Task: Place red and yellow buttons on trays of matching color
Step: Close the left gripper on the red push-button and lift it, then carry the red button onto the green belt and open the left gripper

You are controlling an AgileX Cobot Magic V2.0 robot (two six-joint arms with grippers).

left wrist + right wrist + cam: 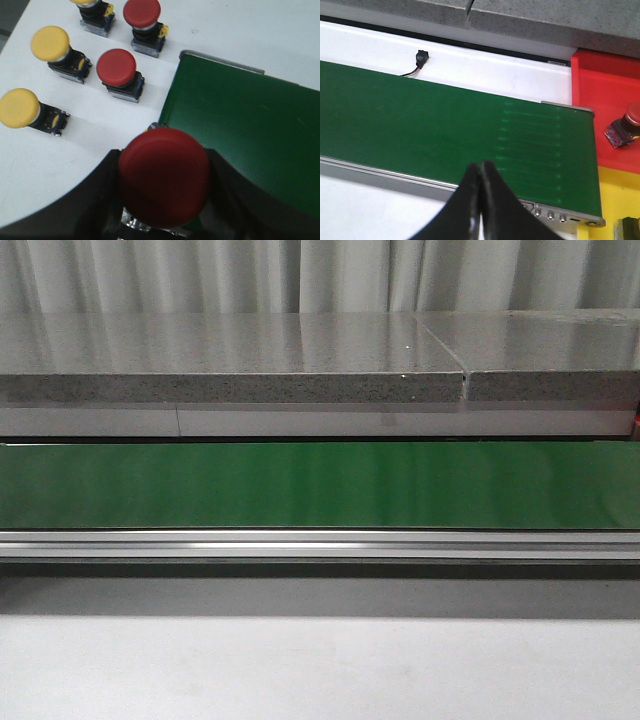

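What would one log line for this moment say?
left gripper: holding red button | right gripper: shut, empty, over belt | red tray: one red button

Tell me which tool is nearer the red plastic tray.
Right. The right tool, shut, hangs over the green conveyor belt whose end meets the red plastic tray. The left tool's view shows no tray.

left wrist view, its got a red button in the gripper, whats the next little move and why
Probably carry the held red button sideways over the green belt and set it down there. The left gripper is shut on it right at the belt's end, the belt looks bare, and a red tray sits at the far end holding another button.
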